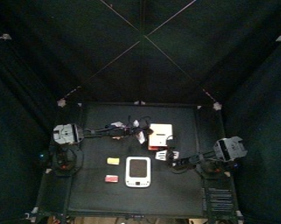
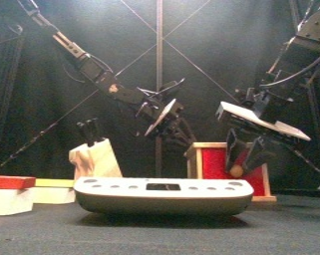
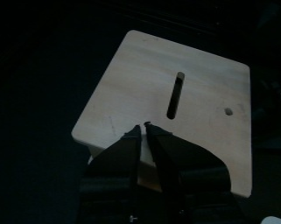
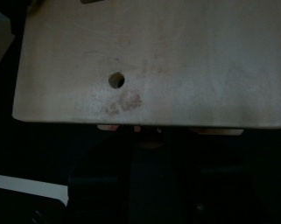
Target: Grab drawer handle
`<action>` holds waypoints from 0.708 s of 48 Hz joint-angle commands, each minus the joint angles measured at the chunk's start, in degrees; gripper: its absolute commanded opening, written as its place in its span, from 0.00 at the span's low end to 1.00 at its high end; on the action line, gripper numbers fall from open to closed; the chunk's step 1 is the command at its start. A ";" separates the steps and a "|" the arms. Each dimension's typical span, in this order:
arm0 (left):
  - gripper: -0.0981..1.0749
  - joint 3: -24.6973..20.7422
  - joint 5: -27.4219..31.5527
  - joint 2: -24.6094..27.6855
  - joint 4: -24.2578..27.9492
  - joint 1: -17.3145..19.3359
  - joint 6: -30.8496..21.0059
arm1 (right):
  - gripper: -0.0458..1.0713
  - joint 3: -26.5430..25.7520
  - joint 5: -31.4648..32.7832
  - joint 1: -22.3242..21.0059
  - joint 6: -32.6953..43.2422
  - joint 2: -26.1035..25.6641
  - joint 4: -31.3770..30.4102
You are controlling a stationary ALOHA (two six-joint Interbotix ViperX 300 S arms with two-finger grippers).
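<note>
Because the drawer handle (image 2: 207,145) sits on the drawer box (image 1: 163,134) toward the desk's (image 1: 95,192) back edge, hovering close over that box: left gripper (image 3: 146,131) nearly pinched together, right gripper (image 2: 242,155) pressed near, spread impossible to tell, probably lining up.
</note>
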 commanded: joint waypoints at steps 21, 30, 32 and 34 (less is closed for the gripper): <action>0.58 -0.70 0.44 0.09 0.18 -0.09 0.09 | 0.48 -0.09 -0.18 -1.14 -0.09 -0.18 0.09; 0.58 -0.70 0.44 0.09 0.00 -0.09 0.09 | 0.48 0.00 -0.18 -1.14 -0.18 -0.18 0.18; 0.58 -0.70 0.44 0.09 0.00 -0.09 0.09 | 0.48 0.00 -0.18 -1.14 -0.18 -0.18 0.18; 0.58 -0.70 0.44 0.09 0.00 -0.09 0.09 | 0.48 -0.09 -0.18 -1.05 -0.18 -0.18 0.09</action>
